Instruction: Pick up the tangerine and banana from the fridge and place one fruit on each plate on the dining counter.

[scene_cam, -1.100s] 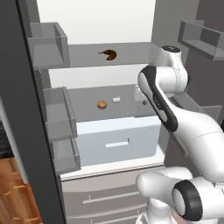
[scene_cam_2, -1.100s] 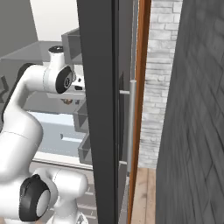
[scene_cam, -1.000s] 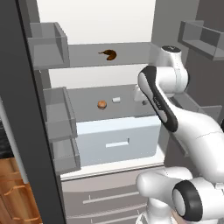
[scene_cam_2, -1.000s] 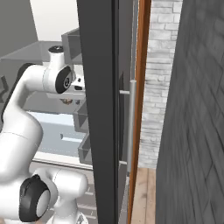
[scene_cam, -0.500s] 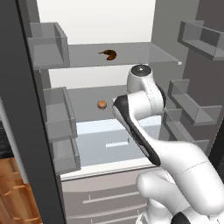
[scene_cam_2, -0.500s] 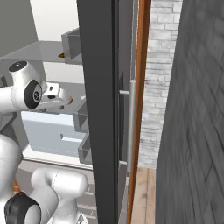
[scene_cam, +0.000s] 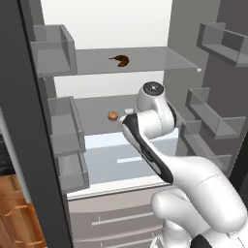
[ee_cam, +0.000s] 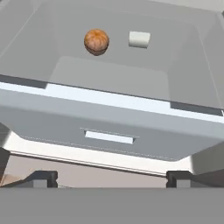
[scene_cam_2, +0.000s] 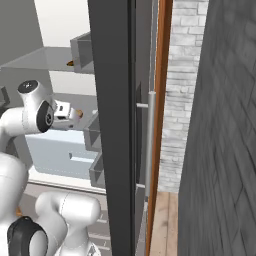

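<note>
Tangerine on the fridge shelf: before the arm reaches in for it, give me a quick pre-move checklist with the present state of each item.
1. Fridge door open, shelves reachable: ok.
2. Tangerine in sight on the middle shelf above the pale drawer: ok.
3. Fingers spread wide with nothing between them: ok.
4. Gripper at the fruit: not ok; the tangerine lies well ahead of it, past the drawer front.
5. Room around the tangerine: ok, judged from the hand view; the small white block sits apart beside it, not touching.
6. Banana out of the way on the upper shelf: ok.
</note>
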{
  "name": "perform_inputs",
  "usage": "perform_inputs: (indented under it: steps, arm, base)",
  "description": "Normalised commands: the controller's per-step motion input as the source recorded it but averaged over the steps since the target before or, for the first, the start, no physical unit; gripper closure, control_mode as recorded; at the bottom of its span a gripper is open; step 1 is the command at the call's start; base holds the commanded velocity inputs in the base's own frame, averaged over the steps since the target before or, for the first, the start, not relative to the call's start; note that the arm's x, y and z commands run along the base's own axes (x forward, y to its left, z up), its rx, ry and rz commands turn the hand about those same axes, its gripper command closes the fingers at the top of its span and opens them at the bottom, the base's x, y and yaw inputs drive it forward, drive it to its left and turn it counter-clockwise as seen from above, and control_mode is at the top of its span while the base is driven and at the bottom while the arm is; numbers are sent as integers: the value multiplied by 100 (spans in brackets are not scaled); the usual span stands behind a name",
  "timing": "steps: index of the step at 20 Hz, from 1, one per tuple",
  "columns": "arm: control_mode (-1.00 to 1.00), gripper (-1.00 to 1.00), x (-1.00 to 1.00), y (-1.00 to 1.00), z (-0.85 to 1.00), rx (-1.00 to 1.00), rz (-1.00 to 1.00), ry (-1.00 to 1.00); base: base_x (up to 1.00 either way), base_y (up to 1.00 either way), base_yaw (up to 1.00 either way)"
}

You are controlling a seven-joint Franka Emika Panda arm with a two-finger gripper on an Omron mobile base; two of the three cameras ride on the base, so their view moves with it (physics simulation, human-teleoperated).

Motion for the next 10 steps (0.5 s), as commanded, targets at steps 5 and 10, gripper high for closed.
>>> perform_inputs:
  steps: [5,10]
  arm:
    - [-100,-100,61,4,1,4,-1,-6]
    - [-100,-100,49,18,0,0,-2,0]
  base:
    - [0,0,0]
    - [0,0,0]
